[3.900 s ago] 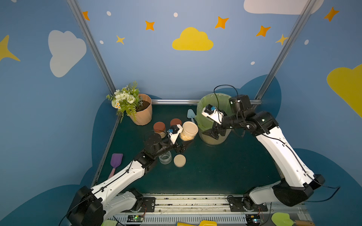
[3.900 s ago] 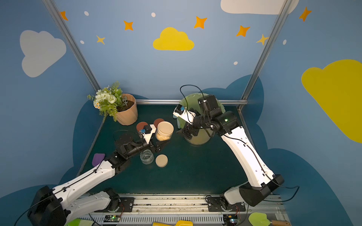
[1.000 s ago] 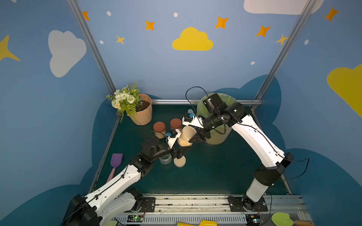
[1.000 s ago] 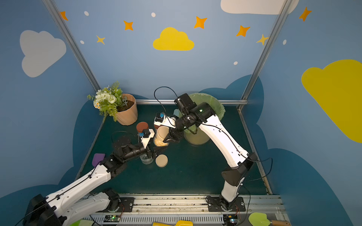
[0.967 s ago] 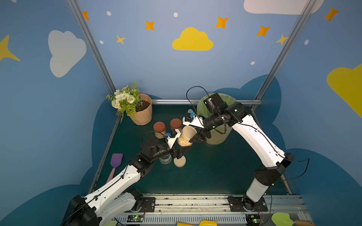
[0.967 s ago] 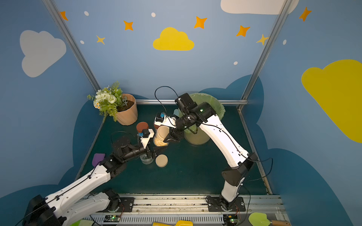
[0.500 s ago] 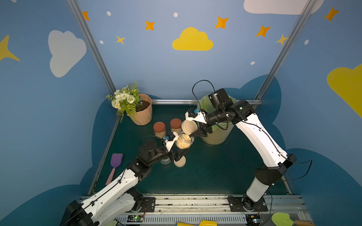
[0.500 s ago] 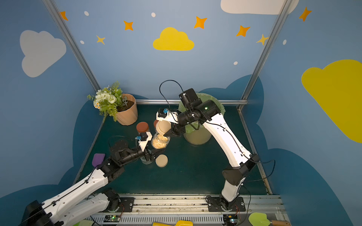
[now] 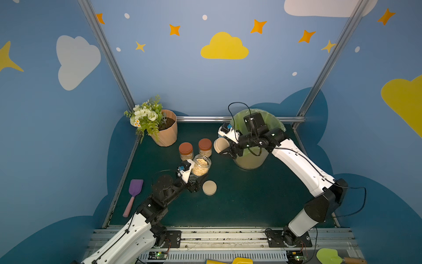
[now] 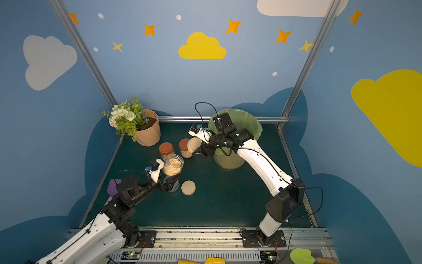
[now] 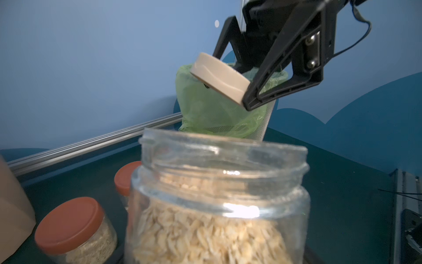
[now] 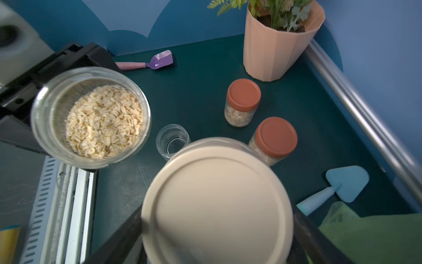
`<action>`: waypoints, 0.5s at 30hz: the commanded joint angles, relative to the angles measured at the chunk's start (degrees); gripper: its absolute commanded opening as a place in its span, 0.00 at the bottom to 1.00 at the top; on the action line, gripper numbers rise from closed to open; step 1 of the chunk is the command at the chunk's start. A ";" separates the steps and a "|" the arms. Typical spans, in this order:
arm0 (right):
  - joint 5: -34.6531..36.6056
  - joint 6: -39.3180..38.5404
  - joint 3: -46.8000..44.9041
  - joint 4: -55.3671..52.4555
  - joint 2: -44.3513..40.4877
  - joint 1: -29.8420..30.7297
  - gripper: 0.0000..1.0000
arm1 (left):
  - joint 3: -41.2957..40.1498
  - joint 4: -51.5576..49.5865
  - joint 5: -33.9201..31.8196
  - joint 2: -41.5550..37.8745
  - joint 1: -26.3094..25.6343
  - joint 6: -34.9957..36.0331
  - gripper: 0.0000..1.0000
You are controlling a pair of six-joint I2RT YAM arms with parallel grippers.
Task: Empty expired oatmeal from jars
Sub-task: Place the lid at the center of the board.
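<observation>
Because its mouth stood uncapped, the open jar [image 9: 201, 164] of oatmeal [image 12: 104, 121] was judged to be at the pouring step: well filled and not yet at the bin [image 9: 251, 161]. The left gripper [image 9: 196, 177] had its jaws clamped on the jar's lower body. It held the jar upright and apparently lifted off the table [image 9: 239, 201], some way short of the bin. The right gripper [image 9: 225, 148] had its jaws clamped on the edge of the lid [image 9: 220, 145]. The lid was tilted and just beside the bin's rim, on the side facing the open jar.

Next move, as judged: carry the jar to the bin's mouth, then tip it until the oats run out. Keep it upright in transit, since nothing caps it.

Obstruction: the right arm [image 9: 294, 157] lay across the bin's mouth, and the lid hung in the direct line from jar to bin. That arm would probably have to clear first.

On the same side of the bin stood a closed, filled red-lidded jar [image 9: 204, 147], with a second red-lidded jar [image 9: 186, 151] farther off. An empty jar [image 12: 172, 141] and a loose lid [image 9: 209, 187] sat farther from the bin than the open jar. A blue scoop [image 12: 342, 182] lay near the bin. The flowerpot [image 9: 167, 137] and the purple scoop [image 9: 135, 188] were well apart from it.
</observation>
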 commanded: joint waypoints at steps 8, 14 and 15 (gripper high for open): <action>7.21 12.10 0.25 4.07 13.07 2.75 0.48 | -3.51 -2.07 -11.07 -9.25 0.32 -3.61 0.03; 15.10 14.94 0.75 3.75 20.16 4.51 0.52 | -4.02 -1.41 -11.36 -9.14 0.21 -3.61 0.03; 16.14 15.29 0.75 3.85 21.17 4.68 0.52 | -3.91 -1.33 -11.44 -8.68 0.19 -3.61 0.03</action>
